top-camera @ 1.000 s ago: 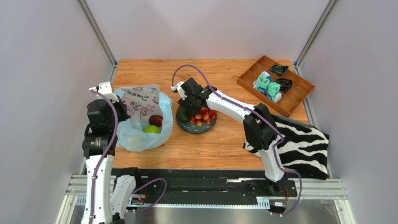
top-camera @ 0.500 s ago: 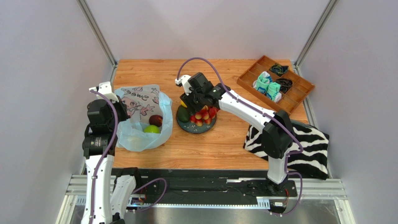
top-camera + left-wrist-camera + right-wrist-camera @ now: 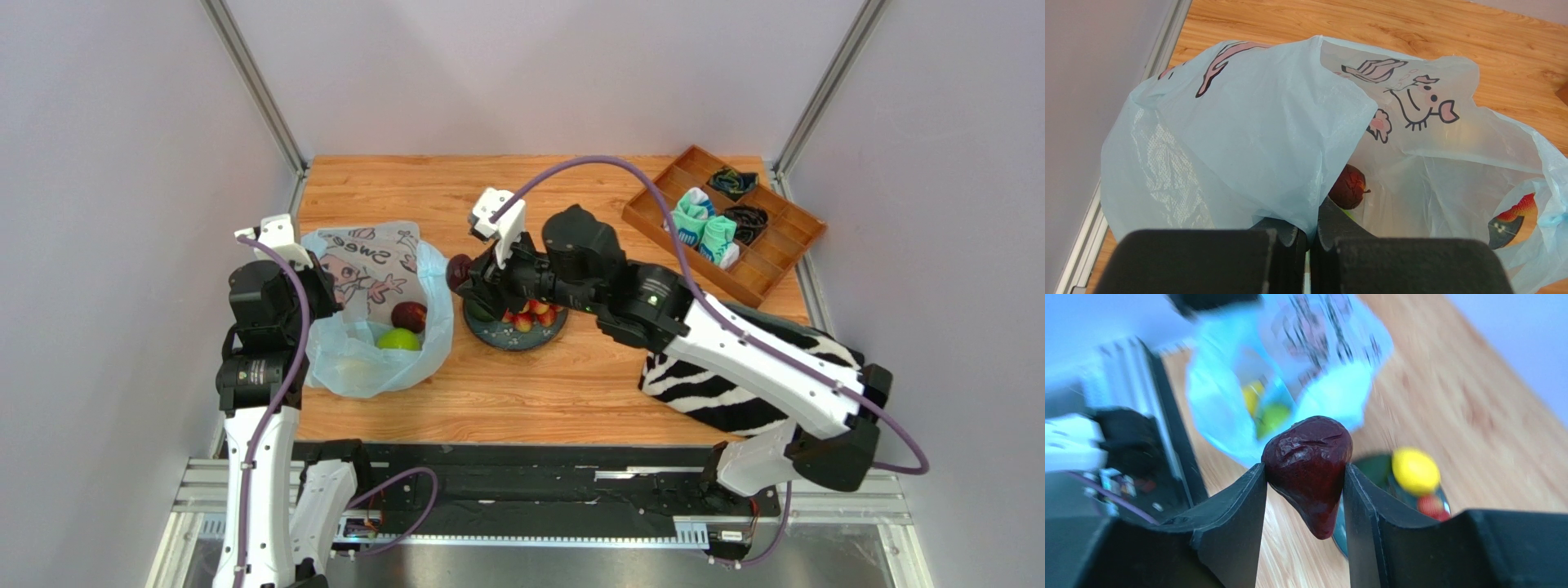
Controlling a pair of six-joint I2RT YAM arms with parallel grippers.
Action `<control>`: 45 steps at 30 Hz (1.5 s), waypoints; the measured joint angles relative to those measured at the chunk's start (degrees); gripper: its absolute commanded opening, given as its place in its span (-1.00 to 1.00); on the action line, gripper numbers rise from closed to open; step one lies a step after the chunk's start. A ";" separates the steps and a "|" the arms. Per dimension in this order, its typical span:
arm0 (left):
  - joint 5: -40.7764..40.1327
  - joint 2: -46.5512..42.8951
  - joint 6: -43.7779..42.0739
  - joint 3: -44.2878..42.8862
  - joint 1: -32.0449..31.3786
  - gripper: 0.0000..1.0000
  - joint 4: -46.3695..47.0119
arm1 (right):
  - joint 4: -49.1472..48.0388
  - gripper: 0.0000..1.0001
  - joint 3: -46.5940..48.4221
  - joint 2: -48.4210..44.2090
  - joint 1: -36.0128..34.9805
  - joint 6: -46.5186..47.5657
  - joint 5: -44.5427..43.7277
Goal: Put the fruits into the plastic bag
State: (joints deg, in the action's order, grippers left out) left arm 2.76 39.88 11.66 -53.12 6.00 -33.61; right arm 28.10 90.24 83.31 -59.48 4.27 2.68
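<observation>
Fruit (image 3: 1308, 471), dark red, is clamped between the right jaws; the plastic bag (image 3: 1247, 141), lettered "Swee", is pinched by the left jaws.

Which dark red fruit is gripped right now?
The wrinkled fruit between the fingers of the right gripper; the other fruit lies inside the plastic bag.

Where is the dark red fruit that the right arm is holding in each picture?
Top external: dark red fruit left of centre, in the right gripper, at the plate's left edge, beside the plastic bag.
Left wrist: not in it; a second red fruit lies inside the bag.
Right wrist: centre, between the fingers.
Shared landmark: the plastic bag.
</observation>
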 measured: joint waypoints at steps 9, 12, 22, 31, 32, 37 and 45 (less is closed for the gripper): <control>1.18 0.39 1.11 0.00 0.00 -1.00 0.11 | -9.07 -0.31 9.86 8.94 -6.95 -2.03 1.84; 1.51 0.57 2.01 0.00 0.00 -1.00 0.42 | -6.88 -0.32 16.22 19.30 -8.96 -1.84 -1.51; 1.73 1.51 4.15 -0.09 0.00 -1.00 1.77 | 5.44 -0.24 28.96 39.01 -11.69 -1.97 -14.27; 0.79 4.26 4.57 -0.37 0.13 -1.00 2.95 | 5.51 -0.14 32.83 43.04 -11.45 -3.39 -22.14; 0.63 4.33 4.57 -0.37 0.15 -1.00 2.97 | 5.33 -0.13 32.83 43.10 -11.45 -3.63 -22.16; 0.37 4.33 4.57 -0.37 0.15 -1.00 3.26 | 4.79 0.27 32.83 43.28 -11.43 -4.31 -21.81; 1.25 4.33 4.68 -0.17 1.77 -1.00 3.23 | 2.95 0.46 32.83 44.00 -11.30 -5.49 -19.63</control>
State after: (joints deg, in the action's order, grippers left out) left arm 4.01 44.21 16.34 -53.30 7.77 -30.37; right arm 31.05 123.07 127.31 -70.78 -1.21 -16.95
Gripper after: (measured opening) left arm 0.008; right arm 0.732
